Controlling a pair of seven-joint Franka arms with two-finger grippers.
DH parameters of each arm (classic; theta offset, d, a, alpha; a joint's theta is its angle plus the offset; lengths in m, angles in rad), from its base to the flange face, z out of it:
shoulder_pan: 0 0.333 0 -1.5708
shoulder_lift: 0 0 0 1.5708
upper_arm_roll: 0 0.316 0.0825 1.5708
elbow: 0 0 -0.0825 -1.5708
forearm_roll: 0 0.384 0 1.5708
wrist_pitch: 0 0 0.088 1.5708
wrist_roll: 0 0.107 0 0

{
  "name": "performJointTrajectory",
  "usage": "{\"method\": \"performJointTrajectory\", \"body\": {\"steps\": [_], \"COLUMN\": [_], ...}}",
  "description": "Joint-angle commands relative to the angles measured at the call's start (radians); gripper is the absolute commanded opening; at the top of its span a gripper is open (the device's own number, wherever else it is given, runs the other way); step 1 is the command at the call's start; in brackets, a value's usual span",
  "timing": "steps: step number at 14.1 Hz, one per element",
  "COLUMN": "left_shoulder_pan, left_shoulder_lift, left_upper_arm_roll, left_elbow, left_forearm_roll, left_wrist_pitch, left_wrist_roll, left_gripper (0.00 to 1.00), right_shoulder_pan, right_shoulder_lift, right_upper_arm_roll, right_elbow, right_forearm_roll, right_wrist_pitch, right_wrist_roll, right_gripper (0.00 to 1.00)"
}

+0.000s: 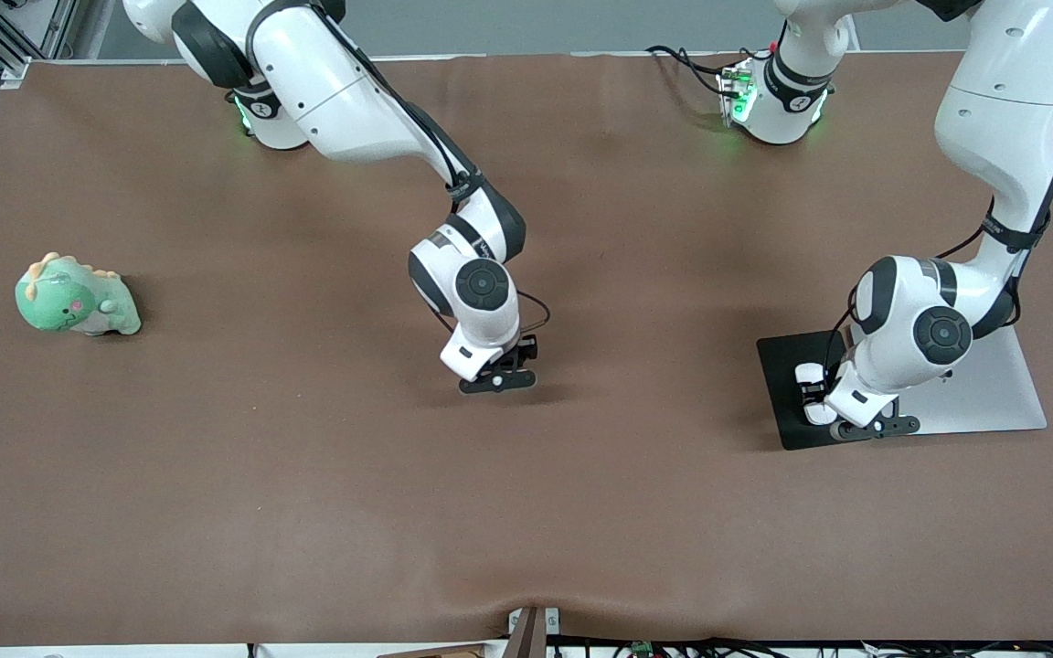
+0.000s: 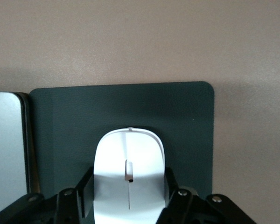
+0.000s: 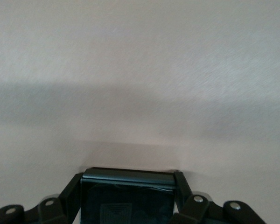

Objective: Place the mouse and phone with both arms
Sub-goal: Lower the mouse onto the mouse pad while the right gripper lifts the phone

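Left gripper point(image 1: 842, 422): low over the dark mat point(image 1: 787, 388), fingers clasping the mouse point(image 2: 129, 175).
Mouse: on or just above the mat, beside the silver laptop point(image 1: 993, 388); contact unclear.
Right gripper point(image 1: 497, 376): low at mid-table, fingers clamped around the phone point(image 3: 128, 198).
Phone: in that grip, just above the brown table point(image 1: 307, 475).
Toy dinosaur point(image 1: 77, 296): toward the right arm's end.

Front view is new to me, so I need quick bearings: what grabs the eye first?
The left pincer holds a white mouse over a dark mat at the left arm's end. The right pincer grips a black phone mid-table. A green toy dinosaur sits at the right arm's end.
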State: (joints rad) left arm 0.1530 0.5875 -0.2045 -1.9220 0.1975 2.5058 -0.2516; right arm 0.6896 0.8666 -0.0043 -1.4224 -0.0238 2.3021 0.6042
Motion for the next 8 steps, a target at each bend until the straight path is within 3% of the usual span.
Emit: {"method": "performJointTrajectory", "body": {"steps": [1,4,5,6,8], "left_shoulder_pan": [0.005,0.005,0.005,0.005,0.007], "left_shoulder_lift": [0.015,0.02,0.02,0.021,0.018], "left_upper_arm_roll": [-0.006,-0.006,-0.006,-0.007,-0.007], "left_elbow": [0.02,0.02,0.021,0.026,0.027], "left_forearm_roll": [0.022,0.022,0.022,0.022,0.022], "left_wrist_pitch": [0.007,0.007,0.007,0.007,0.005], "left_wrist_roll": [0.017,0.017,0.015,0.015,0.015], "left_gripper": [0.46,0.5,0.62,1.0,1.0], "right_shoulder_pan": [-0.062,-0.161,-0.2,-0.237,-0.342], "right_shoulder_lift": [-0.069,-0.141,-0.174,-0.217,-0.276], "right_upper_arm_roll": [0.013,0.015,0.018,0.018,0.02], "right_elbow": [-0.027,-0.044,-0.064,-0.102,-0.165], "right_forearm_roll": [-0.021,-0.019,-0.018,-0.018,-0.009], "right_wrist_pitch": [-0.027,-0.147,-0.177,-0.184,-0.231], "right_wrist_roll": [0.012,-0.004,-0.023,-0.09,-0.304], "right_gripper": [0.0,0.0,0.0,0.0,0.0]}}
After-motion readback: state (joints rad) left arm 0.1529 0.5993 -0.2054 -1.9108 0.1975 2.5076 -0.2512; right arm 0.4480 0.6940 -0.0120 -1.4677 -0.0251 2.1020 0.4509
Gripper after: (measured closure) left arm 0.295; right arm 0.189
